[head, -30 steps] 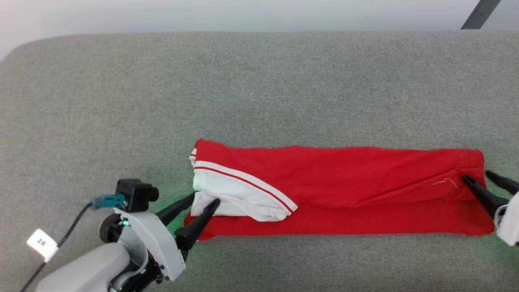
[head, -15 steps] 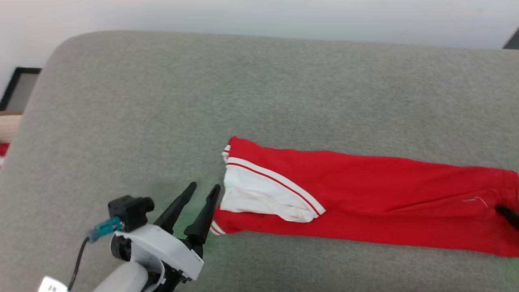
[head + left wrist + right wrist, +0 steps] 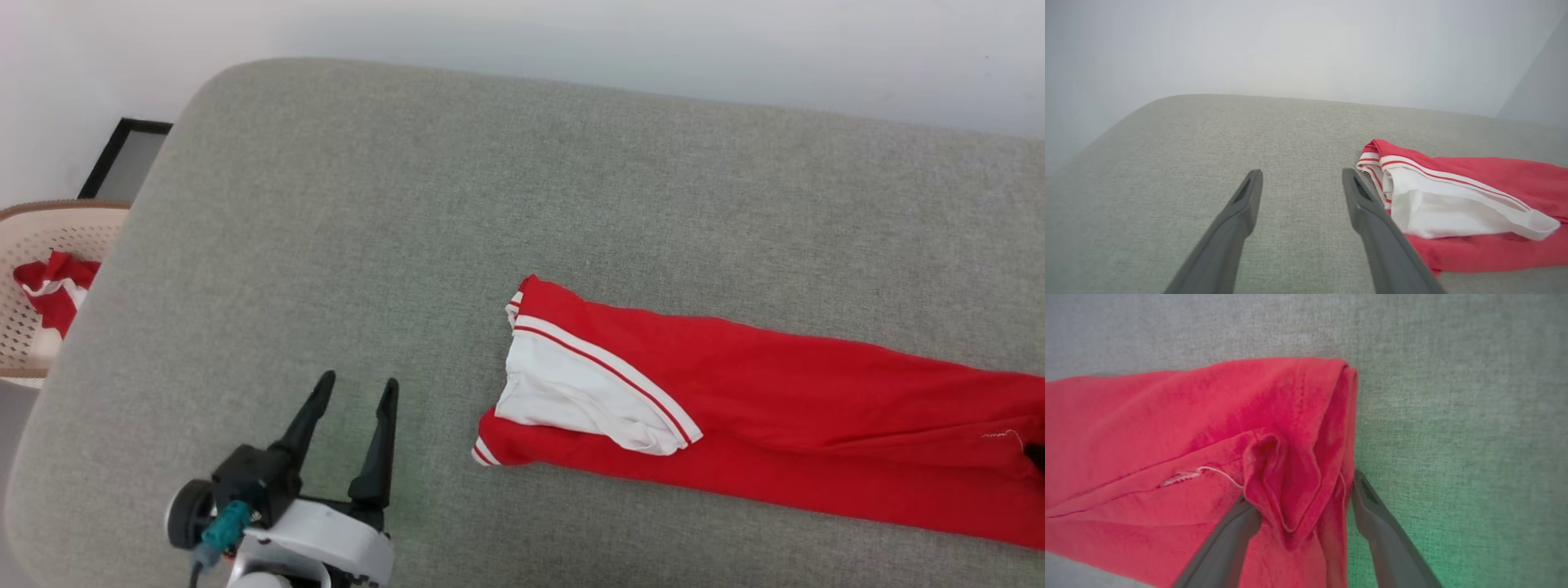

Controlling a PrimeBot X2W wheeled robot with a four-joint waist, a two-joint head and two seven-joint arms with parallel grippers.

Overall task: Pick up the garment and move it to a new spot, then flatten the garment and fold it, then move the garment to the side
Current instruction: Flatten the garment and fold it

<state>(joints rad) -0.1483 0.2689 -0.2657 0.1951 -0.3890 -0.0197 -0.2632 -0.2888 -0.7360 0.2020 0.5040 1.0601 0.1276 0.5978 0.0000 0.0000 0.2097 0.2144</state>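
Note:
The garment lies folded into a long red strip on the grey cushioned surface. A white sleeve with red-and-white trim lies on top at its left end. My left gripper stands open over bare fabric, well to the left of that end and apart from it. In the left wrist view the garment lies just right of my open left gripper. My right gripper is open at the strip's other end, with a raised fold of the garment lying between its fingers. One dark fingertip shows at the head view's right edge.
A beige basket holding a small red cloth bundle stands off the surface's left end. A dark-framed panel leans behind it. The surface's rounded left corner and a white wall lie beyond.
The head camera has turned left, bringing the basket into view. My left gripper has let go of the sleeve end, opened and drawn back to the left. The right gripper has opened too.

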